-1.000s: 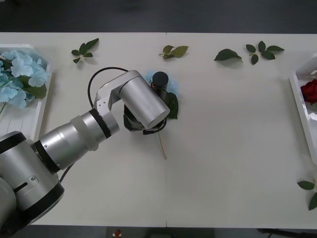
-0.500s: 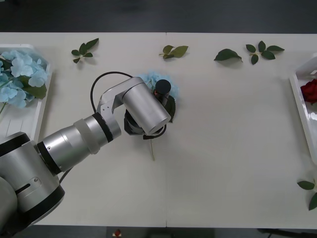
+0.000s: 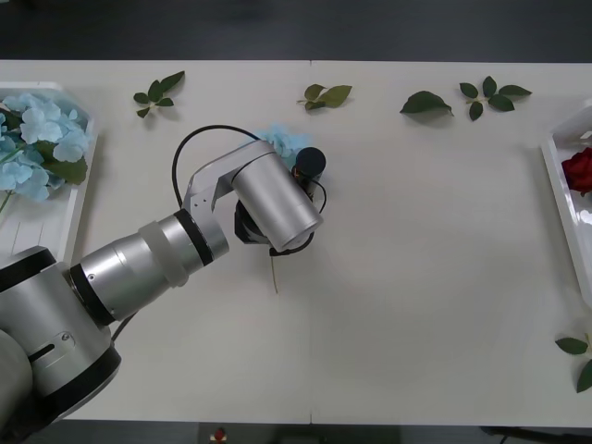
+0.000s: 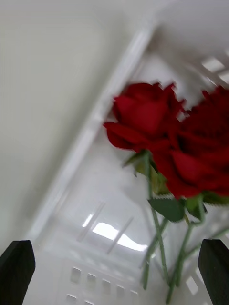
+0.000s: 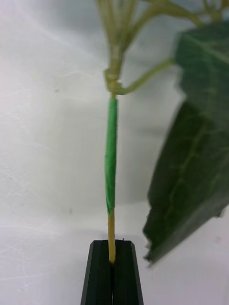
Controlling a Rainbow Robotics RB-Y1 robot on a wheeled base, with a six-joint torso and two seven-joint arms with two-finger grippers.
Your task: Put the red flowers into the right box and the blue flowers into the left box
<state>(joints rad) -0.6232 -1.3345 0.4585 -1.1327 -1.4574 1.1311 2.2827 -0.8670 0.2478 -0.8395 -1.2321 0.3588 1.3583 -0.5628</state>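
- Table (image 3: 416,277) first: it spreads white across your front view, with loose leaf sprigs (image 3: 487,95) strung along its far edge and another at the near right corner.
- Left arm (image 3: 166,254) next, reaching in from your near left toward the table's middle, its wrist tipped over the flower it carries.
- Left box (image 3: 55,222) sits at the table's left edge, and you can see blue flowers (image 3: 42,139) lying in it, pale heads toward the far end.
- Right box (image 3: 564,185) is at the right edge; red flowers (image 4: 157,128) lie inside, and your right wrist camera looks down on the blooms with the green stems running back toward the camera.
- Blue hydrangea in hand (image 3: 287,143): its head peeks out past the wrist on the far side, and the thin stem tip (image 3: 274,277) pokes out on the near side, so the long axis runs roughly far-to-near across the table, head away from you.
- Left gripper (image 5: 112,271): black fingers (image 5: 99,271) are pinched together on that stem's bare end; the green-wrapped stem rises straight out from them, a dark leaf (image 5: 191,167) beside it.
- Right gripper (image 4: 114,271): fingers spread wide apart, nothing between them, hovering over the right box.
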